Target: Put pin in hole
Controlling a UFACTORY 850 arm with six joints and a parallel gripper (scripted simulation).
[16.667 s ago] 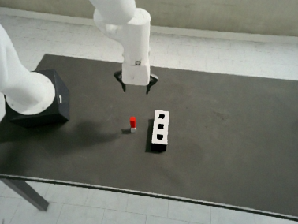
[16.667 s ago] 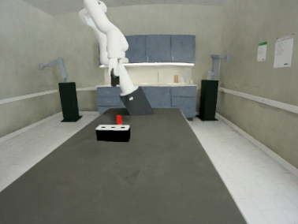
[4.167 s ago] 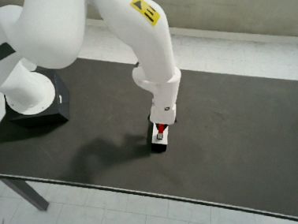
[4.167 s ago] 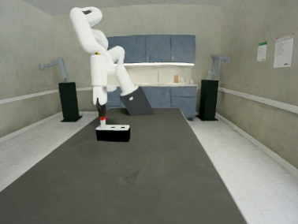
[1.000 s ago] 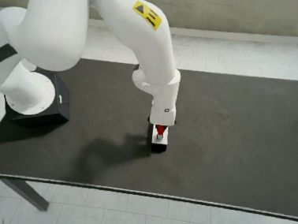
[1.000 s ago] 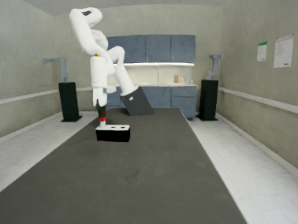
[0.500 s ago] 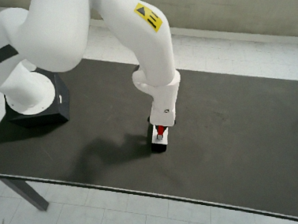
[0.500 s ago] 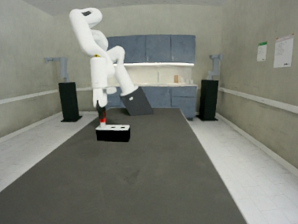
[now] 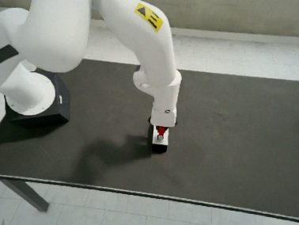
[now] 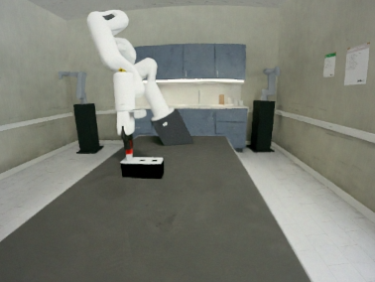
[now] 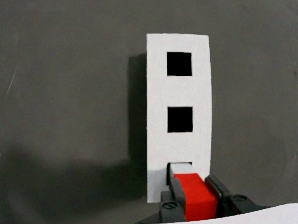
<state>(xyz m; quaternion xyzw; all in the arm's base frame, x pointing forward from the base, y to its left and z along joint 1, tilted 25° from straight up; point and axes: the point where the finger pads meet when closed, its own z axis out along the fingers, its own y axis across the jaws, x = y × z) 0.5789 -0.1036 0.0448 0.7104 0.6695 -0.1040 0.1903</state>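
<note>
Gripper (image 9: 161, 128) (image 10: 128, 148) (image 11: 190, 192) in a pinch on the pin (image 9: 161, 131) (image 10: 129, 153) (image 11: 196, 194), the block's (image 9: 165, 139) (image 10: 143, 170) (image 11: 157, 95) 2 open holes (image 10: 142, 160) (image 11: 179, 119) visible at wrist, hidden from top

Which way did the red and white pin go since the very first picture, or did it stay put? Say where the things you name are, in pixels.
Yes, it moved: the pin (image 9: 161, 131) (image 10: 129, 152) (image 11: 199, 196) went from beside the block (image 9: 159, 148) (image 10: 143, 169) (image 11: 179, 91) to over its end hole.
</note>
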